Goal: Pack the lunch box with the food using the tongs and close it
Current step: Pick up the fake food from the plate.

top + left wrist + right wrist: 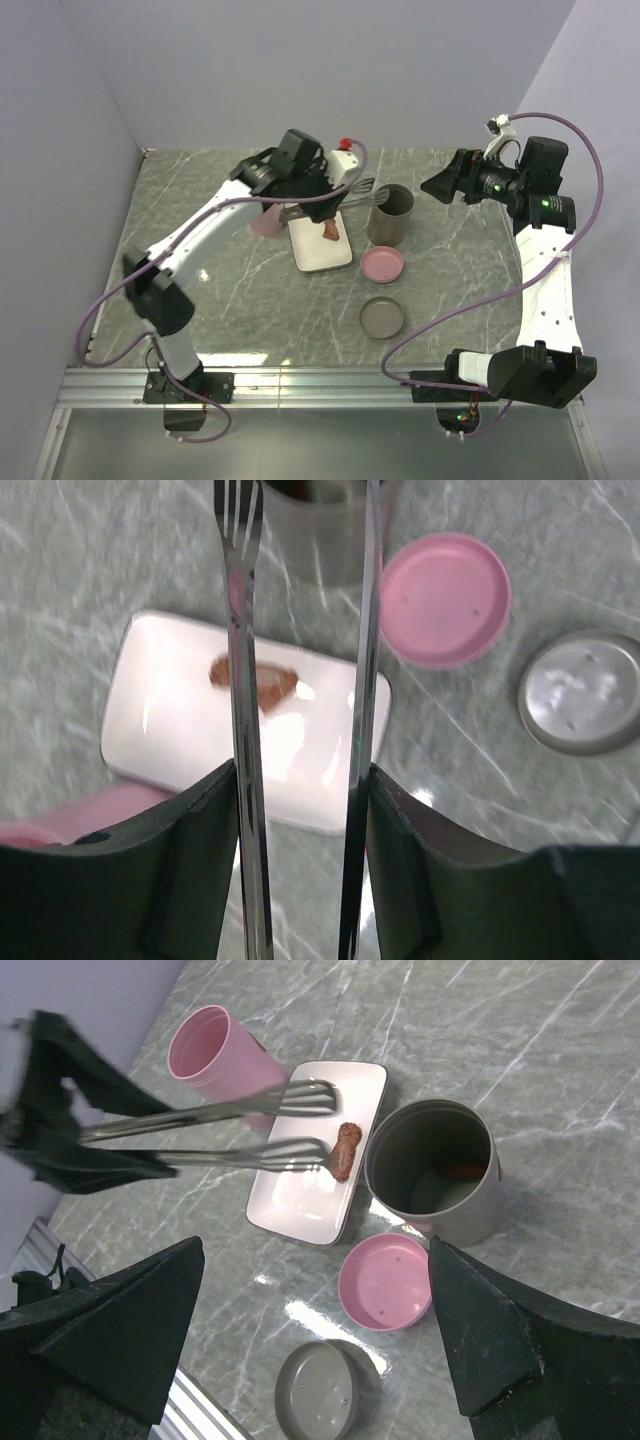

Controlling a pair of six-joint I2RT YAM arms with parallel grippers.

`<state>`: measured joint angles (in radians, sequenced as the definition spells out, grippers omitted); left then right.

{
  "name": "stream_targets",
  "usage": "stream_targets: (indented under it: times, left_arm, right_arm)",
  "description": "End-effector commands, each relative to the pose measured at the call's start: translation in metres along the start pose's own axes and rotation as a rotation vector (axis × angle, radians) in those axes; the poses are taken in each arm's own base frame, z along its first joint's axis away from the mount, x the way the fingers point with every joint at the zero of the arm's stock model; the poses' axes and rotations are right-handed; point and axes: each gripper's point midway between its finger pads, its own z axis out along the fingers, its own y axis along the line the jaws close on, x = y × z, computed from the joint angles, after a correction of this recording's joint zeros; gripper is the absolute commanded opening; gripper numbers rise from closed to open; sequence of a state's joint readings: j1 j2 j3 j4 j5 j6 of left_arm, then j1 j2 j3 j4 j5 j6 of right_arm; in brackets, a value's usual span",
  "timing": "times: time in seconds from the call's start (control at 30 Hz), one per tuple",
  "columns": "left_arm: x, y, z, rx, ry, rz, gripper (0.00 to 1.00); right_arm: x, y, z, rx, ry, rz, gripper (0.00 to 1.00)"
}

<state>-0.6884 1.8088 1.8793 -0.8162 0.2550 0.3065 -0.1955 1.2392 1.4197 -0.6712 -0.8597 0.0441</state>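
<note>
1. One piece is due for pickup: the reddish-brown meat strip (347, 1150). It lies on the flat white rectangular tray (300, 1195), just beside the open grey cylindrical lunch box (470, 1222).
2. The left gripper (300, 780) clamps the long thin silver-grey metal tongs (364, 630) across both arms. The tongs stand partly open, tips apart, with nothing between them. Both forked tips are well above the table, clear of the strip.
3. Centre the strip between the two tips before squeezing. In the left wrist view it sits under one arm, not midway, so shift sideways first.
4. Lower until the tips reach the tray surface, then close slowly. The strip is probably soft and slick, and a sudden squeeze may flick it off the tray.
5. Lift straight up, clear the lunch box rim, and release inside. A small orange-red piece (463, 1170) already shows at the bottom.
6. The right gripper (315, 1260) hangs fully spread and empty, well apart from the tray. Leave it there.
</note>
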Motion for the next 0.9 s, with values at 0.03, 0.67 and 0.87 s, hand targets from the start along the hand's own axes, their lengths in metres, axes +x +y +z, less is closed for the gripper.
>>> stream_targets:
  times: [0.03,0.67,0.87]
  left_arm:
    - [-0.002,0.014,-0.055,-0.072,-0.119,-0.132,0.55]
    - [0.106,0.021,-0.027,-0.219,0.127,-0.366,0.55]
    - [0.122,-0.001,0.003,-0.272,0.205,-0.395,0.54]
  right_arm:
    - [-0.015,0.003,-0.004,-0.003,-0.041,-0.045,1.00]
    - [-0.012,0.001,0.000,0.091,0.022,-0.158,1.00]
    - [-0.015,0.000,-0.002,0.101,0.020,-0.155,1.00]
